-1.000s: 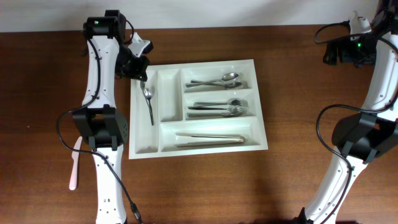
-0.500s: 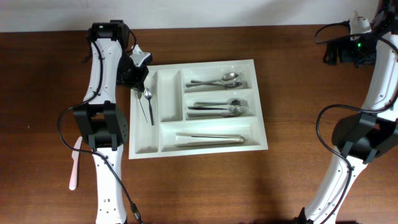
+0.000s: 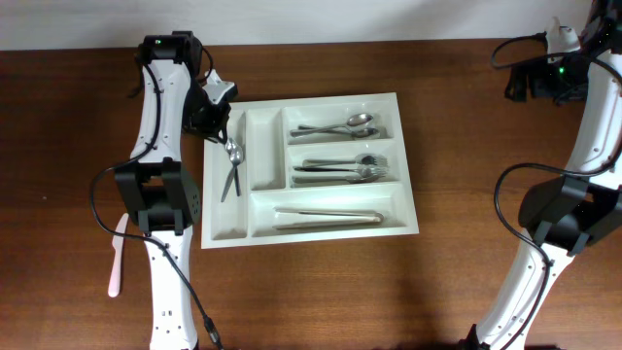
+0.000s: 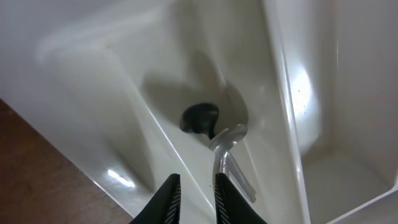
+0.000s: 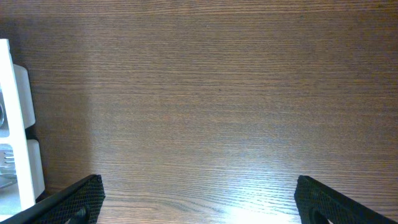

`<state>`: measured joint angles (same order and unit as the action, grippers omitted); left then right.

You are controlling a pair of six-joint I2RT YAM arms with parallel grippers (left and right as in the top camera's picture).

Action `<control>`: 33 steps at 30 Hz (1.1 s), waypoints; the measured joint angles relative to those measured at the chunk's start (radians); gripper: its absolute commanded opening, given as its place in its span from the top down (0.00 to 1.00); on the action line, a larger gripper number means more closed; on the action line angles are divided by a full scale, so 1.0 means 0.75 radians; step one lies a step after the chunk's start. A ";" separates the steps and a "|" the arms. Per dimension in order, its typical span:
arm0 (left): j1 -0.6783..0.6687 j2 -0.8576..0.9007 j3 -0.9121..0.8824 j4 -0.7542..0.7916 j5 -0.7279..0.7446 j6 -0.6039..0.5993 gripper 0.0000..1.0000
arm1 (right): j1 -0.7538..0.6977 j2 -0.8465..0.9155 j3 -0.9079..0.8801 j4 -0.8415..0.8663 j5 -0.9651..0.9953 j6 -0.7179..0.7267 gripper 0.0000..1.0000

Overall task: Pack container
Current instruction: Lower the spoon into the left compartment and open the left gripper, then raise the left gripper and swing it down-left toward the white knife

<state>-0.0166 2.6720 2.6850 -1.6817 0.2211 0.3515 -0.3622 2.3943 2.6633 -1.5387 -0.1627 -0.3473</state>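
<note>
The white cutlery tray [image 3: 262,146] lies mid-table, and its wall shows in the left wrist view [image 4: 298,93]. A metal spoon [image 3: 231,163] lies tilted in the leftmost narrow compartment, bowl toward the back. My left gripper [image 3: 216,124] hovers over the back end of that compartment. In the left wrist view its fingers [image 4: 198,199] are slightly apart with nothing between them. The spoon [image 4: 227,140] lies just beside the right finger. My right gripper [image 5: 199,193] is wide open and empty over bare wood at the far right; the tray's edge [image 5: 15,124] shows at its left.
Spoons [image 3: 340,126] fill the top long compartment, forks [image 3: 345,168] the middle one, and long metal pieces [image 3: 326,217] the bottom one. A pale pink knife [image 3: 117,258] lies on the table left of the tray, beside the left arm's base.
The spoon has dropped into the leftmost compartment. Its handle has swung from slanting right to slanting left. The left gripper has let go of it. The right arm has not moved.
</note>
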 measured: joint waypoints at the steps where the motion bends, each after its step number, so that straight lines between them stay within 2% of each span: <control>1: 0.000 0.000 0.010 0.004 0.004 0.000 0.75 | 0.000 0.000 0.000 0.000 0.000 0.001 0.01; 4: 0.002 -0.010 0.081 0.025 0.009 -0.005 0.64 | 0.000 0.000 0.000 0.000 0.000 0.001 0.01; 6: 0.007 -0.041 0.145 0.030 0.008 -0.009 0.45 | 0.000 0.000 0.000 -0.001 0.000 0.001 0.01; 7: 0.013 -0.069 0.183 0.032 0.008 -0.015 0.38 | -0.001 0.000 0.000 0.000 0.000 0.001 0.01; 9: 0.027 -0.126 0.234 0.032 -0.002 -0.018 0.37 | 0.000 0.000 0.000 0.000 0.000 -0.001 0.01; 12: 0.067 -0.245 0.291 0.029 -0.023 -0.023 0.31 | 0.000 0.000 0.000 0.000 0.000 0.001 0.01; 17: 0.171 -0.391 0.320 -0.003 -0.052 -0.050 0.30 | 0.000 0.000 0.000 0.000 0.000 0.000 0.01; 26: 0.320 -0.429 0.306 -0.002 -0.076 -0.144 0.31 | 0.000 0.000 0.000 0.000 0.000 -0.001 0.01; 29: 0.330 -0.500 0.197 -0.004 -0.086 -0.156 0.32 | 0.000 0.000 0.000 0.000 0.000 0.000 0.02; 33: 0.333 -0.666 -0.083 -0.005 -0.131 -0.162 0.31 | 0.000 0.000 0.000 0.000 0.000 0.000 0.01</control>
<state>0.2329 2.1727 2.6228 -1.6855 0.1226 0.2298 -0.3622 2.3943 2.6633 -1.5387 -0.1627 -0.3473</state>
